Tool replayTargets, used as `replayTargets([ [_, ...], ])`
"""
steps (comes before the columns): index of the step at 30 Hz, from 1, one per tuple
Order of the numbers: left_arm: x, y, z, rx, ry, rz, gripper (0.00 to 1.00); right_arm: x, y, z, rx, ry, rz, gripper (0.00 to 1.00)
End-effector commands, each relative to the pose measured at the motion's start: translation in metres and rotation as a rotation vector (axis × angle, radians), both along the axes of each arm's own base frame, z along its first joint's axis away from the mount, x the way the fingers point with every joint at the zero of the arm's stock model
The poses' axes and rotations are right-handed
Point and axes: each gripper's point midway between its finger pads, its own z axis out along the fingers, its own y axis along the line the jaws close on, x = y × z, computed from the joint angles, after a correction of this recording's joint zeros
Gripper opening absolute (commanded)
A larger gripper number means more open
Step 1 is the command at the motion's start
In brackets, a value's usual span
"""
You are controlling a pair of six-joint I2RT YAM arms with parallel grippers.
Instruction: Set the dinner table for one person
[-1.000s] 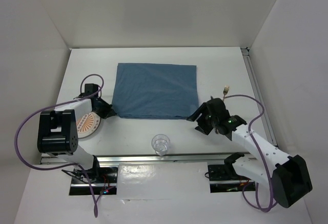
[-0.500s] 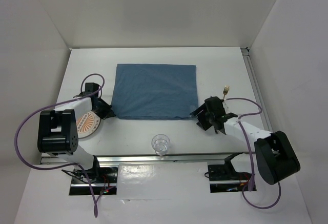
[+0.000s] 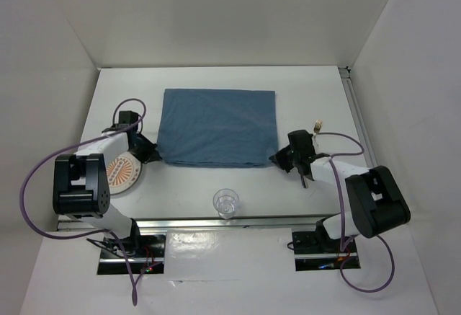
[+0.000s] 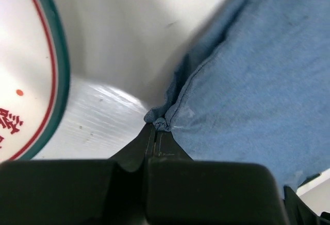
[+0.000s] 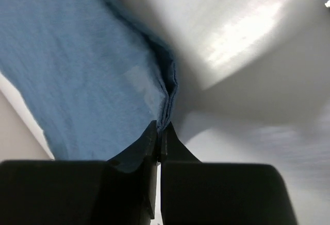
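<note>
White walls enclose the dinner table point(image 3: 216, 81), a matte white top running from the arm bases to the back wall. A blue cloth placemat point(image 3: 217, 126) lies flat at its middle.

Change just noted: the right gripper point(image 5: 160, 130) has clamped down. 1 s ago its jaws stood apart just off the placemat's near right corner; now they are pressed together with the hem of that corner pinched between them, as the right wrist view shows. The right arm has also folded in closer to the cloth.

The left gripper point(image 4: 154, 132) is fully closed on the near left corner, the same as 1 s ago.

Unmoved across the frames: the plate point(image 3: 121, 174) with its red pattern at the near left, the drinking glass point(image 3: 226, 202) at the near edge, and the fork point(image 3: 317, 124) to the right of the cloth.

Our reading: with both near corners now held, we judge the 2 arms are ready to drag or straighten the placemat. Plate, glass and fork are not yet placed on it.
</note>
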Motion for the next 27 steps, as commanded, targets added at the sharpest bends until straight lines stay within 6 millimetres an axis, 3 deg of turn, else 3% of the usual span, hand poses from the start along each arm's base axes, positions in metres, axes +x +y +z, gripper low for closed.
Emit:
replayTargets([
  [1, 0.021, -0.001, 0.030, 0.010, -0.074, -0.039, 0.00, 0.031, 0.001, 0.036, -0.026, -0.110, -0.002, 0.00],
  [4, 0.034, -0.009, 0.058, -0.008, -0.129, -0.095, 0.00, 0.058, -0.002, 0.089, -0.075, -0.248, 0.029, 0.00],
  [5, 0.054, -0.009, 0.086, -0.004, -0.203, -0.112, 0.00, 0.063, -0.001, 0.104, -0.091, -0.276, 0.048, 0.00],
  [6, 0.062, -0.012, 0.105, -0.006, -0.250, -0.159, 0.00, 0.082, -0.002, 0.142, -0.125, -0.368, 0.075, 0.00],
  [7, 0.067, -0.013, 0.122, -0.007, -0.276, -0.182, 0.00, 0.088, -0.004, 0.159, -0.141, -0.396, 0.090, 0.00],
  [8, 0.088, -0.014, 0.167, 0.003, -0.387, -0.208, 0.00, 0.096, -0.003, 0.175, -0.162, -0.424, 0.109, 0.00],
  [9, 0.094, -0.015, 0.189, 0.016, -0.438, -0.239, 0.00, 0.110, -0.003, 0.225, -0.182, -0.530, 0.128, 0.00],
  [10, 0.099, -0.016, 0.209, 0.022, -0.482, -0.254, 0.00, 0.115, -0.003, 0.242, -0.200, -0.560, 0.140, 0.00],
  [11, 0.107, -0.012, 0.250, 0.047, -0.578, -0.253, 0.00, 0.115, -0.003, 0.257, -0.215, -0.576, 0.150, 0.00],
  [12, 0.105, -0.011, 0.269, 0.063, -0.618, -0.263, 0.00, 0.119, -0.002, 0.293, -0.228, -0.650, 0.165, 0.00],
  [14, 0.097, -0.004, 0.321, 0.087, -0.737, -0.248, 0.00, 0.111, -0.004, 0.323, -0.237, -0.700, 0.167, 0.00],
  [15, 0.092, 0.003, 0.335, 0.103, -0.775, -0.244, 0.00, 0.102, -0.007, 0.354, -0.238, -0.771, 0.160, 0.00],
  [19, 0.059, 0.016, 0.393, 0.163, -0.905, -0.223, 0.00, 0.070, -0.020, 0.404, -0.240, -0.876, 0.122, 0.00],
  [21, 0.052, 0.025, 0.409, 0.195, -0.940, -0.217, 0.00, 0.060, -0.026, 0.426, -0.252, -0.924, 0.105, 0.00],
  [23, 0.051, 0.023, 0.420, 0.180, -0.964, -0.235, 0.00, 0.057, -0.032, 0.433, -0.287, -0.928, 0.092, 0.00],
  [27, 0.072, 0.024, 0.407, 0.148, -0.921, -0.275, 0.00, 0.088, -0.031, 0.424, -0.346, -0.896, 0.105, 0.00],
])
